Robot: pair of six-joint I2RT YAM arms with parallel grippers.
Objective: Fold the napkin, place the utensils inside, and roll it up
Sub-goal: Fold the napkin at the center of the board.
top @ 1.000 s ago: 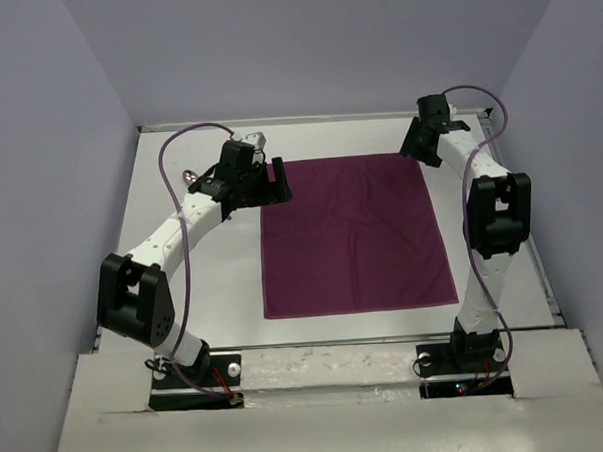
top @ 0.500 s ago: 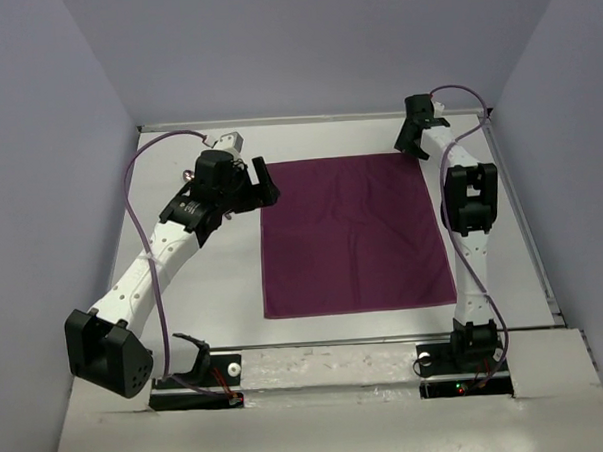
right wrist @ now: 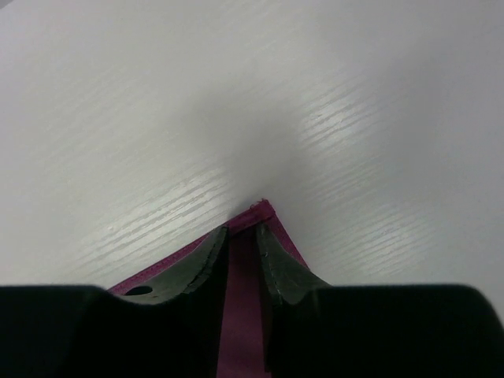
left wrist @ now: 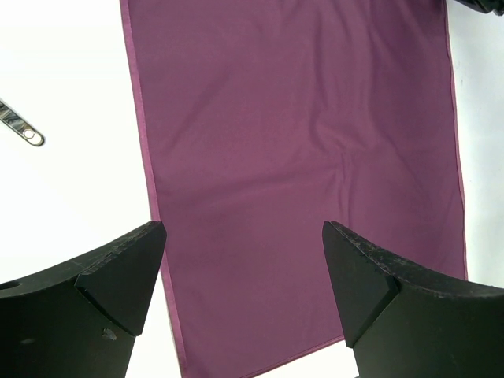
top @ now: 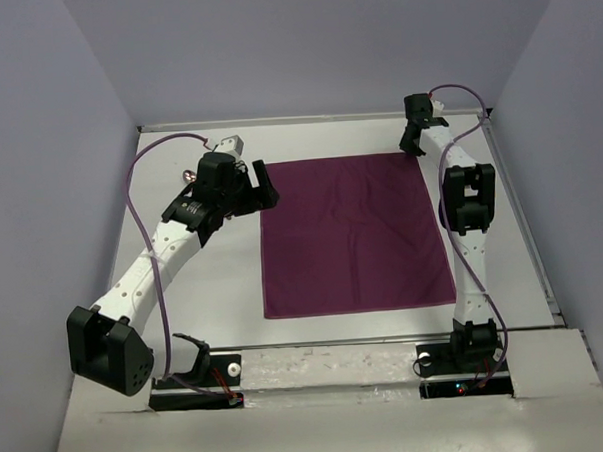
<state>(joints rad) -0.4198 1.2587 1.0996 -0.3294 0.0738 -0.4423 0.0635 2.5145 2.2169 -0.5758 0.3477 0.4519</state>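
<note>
Napkin (top: 354, 234) lies flat in the middle of the worktop (top: 224, 289), with one utensil (left wrist: 20, 126) to its left. Right gripper (right wrist: 242, 232): jaws nearly together at the far right corner; cannot tell if pinched. Left gripper (left wrist: 244, 236): wide open above the far left corner. Risk: a shallow bite lets the corner slip on lift, skewing the fold.
</note>
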